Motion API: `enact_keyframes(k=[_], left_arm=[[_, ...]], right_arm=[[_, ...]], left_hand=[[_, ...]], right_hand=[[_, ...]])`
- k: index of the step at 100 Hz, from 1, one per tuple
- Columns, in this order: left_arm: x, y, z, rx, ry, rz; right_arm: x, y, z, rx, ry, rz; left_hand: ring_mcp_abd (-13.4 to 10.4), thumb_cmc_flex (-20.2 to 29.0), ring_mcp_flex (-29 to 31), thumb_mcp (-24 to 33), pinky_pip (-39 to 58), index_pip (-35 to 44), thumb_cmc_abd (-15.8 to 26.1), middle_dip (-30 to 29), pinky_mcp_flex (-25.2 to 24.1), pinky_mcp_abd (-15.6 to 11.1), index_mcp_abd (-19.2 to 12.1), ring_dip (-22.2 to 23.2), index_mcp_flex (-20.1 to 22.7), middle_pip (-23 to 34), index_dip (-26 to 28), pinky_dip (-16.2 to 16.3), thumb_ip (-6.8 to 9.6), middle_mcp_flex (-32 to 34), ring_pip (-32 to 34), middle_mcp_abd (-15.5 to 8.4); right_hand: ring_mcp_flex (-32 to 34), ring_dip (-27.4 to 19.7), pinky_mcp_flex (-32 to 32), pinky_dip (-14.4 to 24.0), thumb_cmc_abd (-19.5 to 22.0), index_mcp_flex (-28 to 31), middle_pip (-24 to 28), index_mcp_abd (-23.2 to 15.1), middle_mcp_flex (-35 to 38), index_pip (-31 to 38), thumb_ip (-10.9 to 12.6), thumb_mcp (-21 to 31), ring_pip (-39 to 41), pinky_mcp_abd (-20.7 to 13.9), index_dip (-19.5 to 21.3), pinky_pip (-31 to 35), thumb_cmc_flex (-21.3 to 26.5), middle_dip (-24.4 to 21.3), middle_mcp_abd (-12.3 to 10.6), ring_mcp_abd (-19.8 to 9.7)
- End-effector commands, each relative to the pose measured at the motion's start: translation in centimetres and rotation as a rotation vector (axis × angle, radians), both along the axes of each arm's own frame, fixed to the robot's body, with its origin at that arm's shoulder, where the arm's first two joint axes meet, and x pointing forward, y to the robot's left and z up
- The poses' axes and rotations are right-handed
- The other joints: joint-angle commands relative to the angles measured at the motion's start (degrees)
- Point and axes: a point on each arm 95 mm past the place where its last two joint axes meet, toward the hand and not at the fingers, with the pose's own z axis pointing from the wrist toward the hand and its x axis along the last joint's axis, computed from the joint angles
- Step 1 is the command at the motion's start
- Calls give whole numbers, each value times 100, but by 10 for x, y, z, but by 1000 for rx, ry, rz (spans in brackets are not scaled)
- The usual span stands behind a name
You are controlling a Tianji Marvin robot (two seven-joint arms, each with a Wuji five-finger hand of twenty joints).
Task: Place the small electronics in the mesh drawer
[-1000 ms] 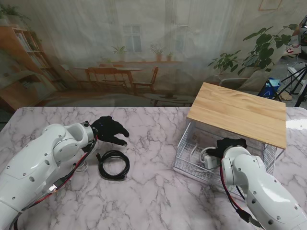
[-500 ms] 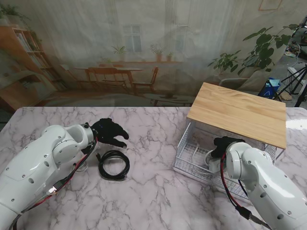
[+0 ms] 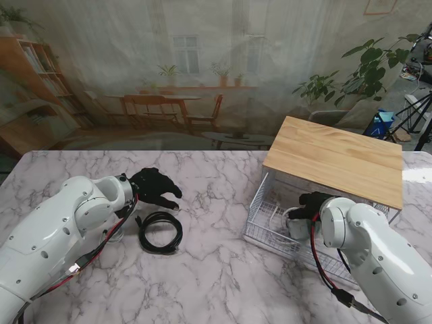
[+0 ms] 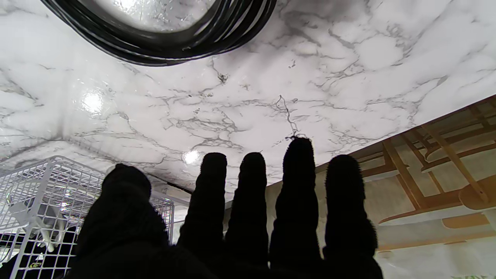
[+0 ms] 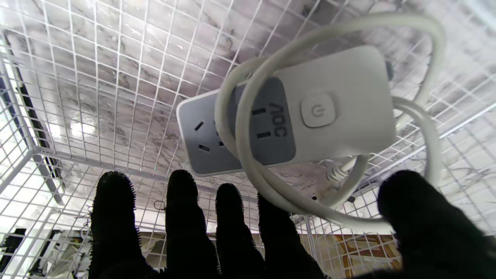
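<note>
A coiled black cable [image 3: 160, 231] [image 4: 162, 42] lies on the marble, just nearer to me than my left hand [image 3: 156, 187] [image 4: 248, 224]. That hand hovers open, its black-gloved fingers spread and holding nothing. The white mesh drawer [image 3: 260, 233] [image 5: 58, 116] stands pulled out from under a wooden top [image 3: 337, 158]. A white power strip [image 3: 297, 226] [image 5: 310, 116] with its white cord [image 5: 248, 155] looped over it rests on the drawer's mesh floor. My right hand [image 3: 312, 204] [image 5: 240, 240] is inside the drawer over the strip, fingers apart. The cord loop crosses one fingertip.
The drawer's wire walls [image 5: 23, 162] close in around my right hand, with the wooden top just beyond it. The drawer's corner [image 4: 35, 186] also shows in the left wrist view. Bare marble [image 3: 216, 270] lies between cable and drawer.
My right forearm has swung to the right, with the hand staying above the power strip. My left hand has barely shifted above the cable.
</note>
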Motion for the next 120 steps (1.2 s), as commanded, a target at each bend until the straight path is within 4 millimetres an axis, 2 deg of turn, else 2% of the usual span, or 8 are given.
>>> enact_keyframes(k=[1, 33, 37, 46, 64, 78, 95, 120], left_arm=[[0, 0, 0, 8, 7, 5], [0, 1, -2, -7, 1, 13], [0, 1, -3, -9, 2, 15], [-1, 2, -5, -15, 4, 19], [-4, 7, -10, -23, 19, 37], [-8, 13, -16, -24, 48, 52], [-10, 20, -25, -5, 63, 59], [-9, 21, -34, 2, 63, 67]], right_arm=[[-4, 1, 1, -17, -23, 21], [-15, 5, 12, -2, -111, 65], [-18, 6, 14, 8, -121, 70], [-23, 8, 19, 25, -149, 88], [-35, 13, 32, 58, -207, 124], [-46, 16, 39, 81, -248, 152], [-58, 18, 44, 115, -291, 172], [-69, 19, 49, 145, -331, 189]], left_hand=[[-2, 123, -5, 86, -4, -48, 238, 55, -83, 95, 34, -32, -131, 32, -63, 53, 119, 6, -73, -41], [-26, 113, -177, 83, -328, -52, 247, 12, -182, 33, 44, -145, -151, -42, -63, -129, 117, -202, -239, -23], [-31, 110, -240, 84, -429, -63, 257, -62, -202, -5, 32, -221, -169, -148, -67, -197, 117, -329, -325, 162], [-29, 114, -421, 84, -616, -115, 253, -335, -221, -169, 37, -444, -246, -412, -87, -348, 117, -667, -511, 182], [-12, 74, -853, 77, -912, -466, 205, -843, -292, -578, 176, -806, -762, -813, -226, -629, 114, -1631, -716, 442], [-70, -140, -1181, 80, -1122, -1025, -186, -1252, -383, -802, 393, -1020, -1547, -1062, -485, -854, 112, -2564, -769, 592], [-120, -185, -1324, 121, -1219, -1414, -699, -1427, -403, -937, 466, -1089, -2132, -1120, -728, -963, 122, -3018, -766, 692], [-165, 140, -1308, 206, -1170, -1437, -967, -1401, -365, -1010, 478, -1080, -2145, -1006, -834, -970, 151, -2976, -669, 631]], right_hand=[[-135, -92, -128, -1, 257, -111, -104, -81, -164, -126, -303, -263, -434, 7, -108, 27, -268, 90, -101, -56], [-11, 8, 62, 224, 183, -54, -6, -91, -142, -38, -377, -282, -305, -174, -132, 193, -41, 171, -138, -194], [9, 19, 76, 242, 184, -38, 5, -89, -132, -23, -373, -279, -286, -191, -134, 205, 2, 175, -136, -211], [37, 53, 94, 301, 183, 4, 28, -76, -88, 18, -366, -309, -237, -340, -151, 224, 105, 179, -148, -285], [99, 97, 169, 396, 165, 116, 58, -58, 11, 74, -348, -334, -167, -467, -185, 276, 258, 174, -137, -326], [110, 103, 170, 432, 158, 168, 58, -62, 73, 95, -343, -362, -155, -480, -211, 266, 290, 161, -143, -328], [112, 96, 164, 451, 151, 227, 51, -72, 141, 119, -341, -386, -163, -471, -241, 221, 325, 146, -138, -322], [134, 85, 133, 457, 143, 306, 39, -109, 214, 161, -345, -414, -174, -464, -278, 149, 365, 133, -137, -326]])
